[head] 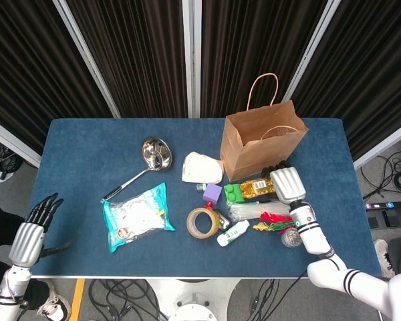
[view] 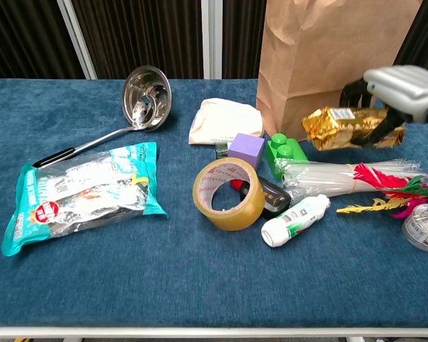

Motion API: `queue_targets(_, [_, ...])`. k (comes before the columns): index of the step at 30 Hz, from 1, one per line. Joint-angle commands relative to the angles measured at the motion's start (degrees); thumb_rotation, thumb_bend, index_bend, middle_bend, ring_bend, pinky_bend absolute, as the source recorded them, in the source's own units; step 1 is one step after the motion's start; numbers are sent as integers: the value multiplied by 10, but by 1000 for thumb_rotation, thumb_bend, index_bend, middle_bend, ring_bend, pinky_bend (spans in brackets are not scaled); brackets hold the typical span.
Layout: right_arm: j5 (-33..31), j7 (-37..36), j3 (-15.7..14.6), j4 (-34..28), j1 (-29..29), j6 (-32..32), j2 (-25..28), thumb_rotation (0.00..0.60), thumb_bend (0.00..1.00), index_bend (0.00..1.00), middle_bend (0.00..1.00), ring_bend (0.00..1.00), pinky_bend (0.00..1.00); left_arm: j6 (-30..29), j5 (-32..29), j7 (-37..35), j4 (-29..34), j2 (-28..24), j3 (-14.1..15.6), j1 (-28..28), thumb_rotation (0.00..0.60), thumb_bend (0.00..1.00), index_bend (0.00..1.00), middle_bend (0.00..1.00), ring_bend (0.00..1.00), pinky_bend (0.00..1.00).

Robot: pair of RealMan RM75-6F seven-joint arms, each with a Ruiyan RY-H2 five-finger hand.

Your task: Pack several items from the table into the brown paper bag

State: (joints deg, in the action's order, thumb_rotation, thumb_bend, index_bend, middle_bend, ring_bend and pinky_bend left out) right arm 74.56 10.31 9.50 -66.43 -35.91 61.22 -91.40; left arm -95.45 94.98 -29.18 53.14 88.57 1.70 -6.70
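Observation:
The brown paper bag (head: 260, 139) (view: 328, 57) stands upright and open-topped at the back right of the blue table. In front of it my right hand (head: 287, 184) (view: 399, 89) grips a gold foil packet (head: 256, 188) (view: 342, 127), lifted a little off the table and tilted. Under the packet lie a green brick (view: 285, 151), a clear bundle of sticks (view: 321, 178) and coloured feathers (view: 396, 187). My left hand (head: 32, 234) hangs open off the table's left front corner, holding nothing.
A tape roll (view: 228, 194), purple cube (view: 247, 149), white bottle (view: 294, 219), white pouch (view: 225, 119), steel ladle (view: 139, 107), teal snack bag (view: 85, 194) and a small round tin (view: 423, 226) lie spread over the table (head: 87, 144).

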Motion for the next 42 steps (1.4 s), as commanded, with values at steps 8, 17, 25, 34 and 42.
queue_targets(8, [73, 92, 79, -399, 20, 132, 212, 600, 181, 525, 540, 407, 261, -10, 16, 24, 33, -12, 7, -2, 600, 58, 87, 109, 0, 137])
queue_targets(17, [-18, 209, 211, -492, -69, 141, 222, 600, 180, 525, 538, 407, 264, -9, 16, 36, 54, -21, 7, -2, 600, 58, 87, 109, 0, 136])
queue_targets(25, [-122, 254, 262, -318, -166, 133, 139, 600, 185, 525, 538, 407, 264, -1, 11, 31, 47, -20, 6, -4, 600, 58, 87, 109, 0, 136])
queue_targets(34, [-214, 195, 253, -174, -201, 83, 82, 600, 185, 525, 535, 407, 264, 11, 2, 27, 37, -18, 3, -5, 600, 58, 87, 108, 0, 136])
queue_targets(42, [-242, 130, 223, -103, -192, 44, 53, 600, 183, 526, 531, 407, 264, 16, 1, 28, 30, -14, 3, -7, 600, 58, 87, 109, 0, 136])
